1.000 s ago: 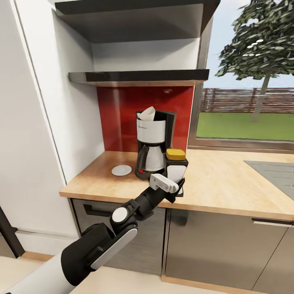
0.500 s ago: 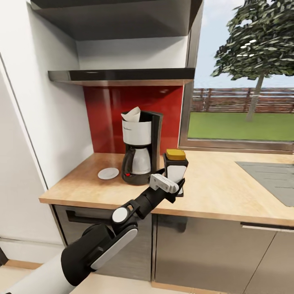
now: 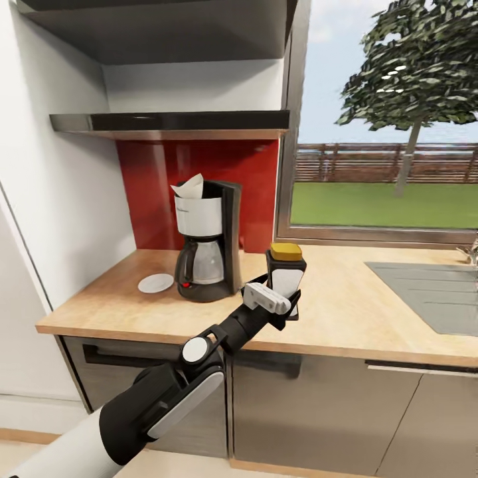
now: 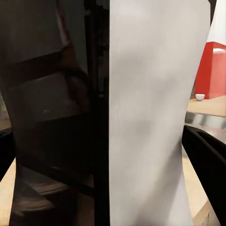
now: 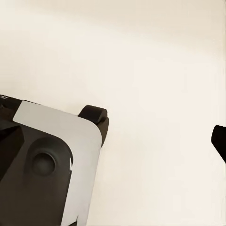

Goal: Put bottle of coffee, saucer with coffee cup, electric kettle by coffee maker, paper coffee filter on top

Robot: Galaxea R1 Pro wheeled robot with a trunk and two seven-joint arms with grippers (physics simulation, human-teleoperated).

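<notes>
Left gripper [image 3: 282, 302]: clamped on the bottle of coffee [image 3: 285, 272], held near the countertop's [image 3: 345, 312] front edge.
Bottle axis: upright, tan cap up.
Coffee maker [image 3: 204, 242]: toward the back, paper coffee filter [image 3: 190, 188] on top, saucer [image 3: 156, 283] beside it.
Right gripper: open and empty.
Room: kitchen shelf [image 3: 169, 121] above; window beyond.

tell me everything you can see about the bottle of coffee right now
The bottle of coffee is small and dark, waisted, with a white front label and a tan-orange cap. It stands upright, gripped in the left claw above the countertop near its front edge, to the right of the coffee maker and apart from it. Close up, its label and dark side show.
</notes>
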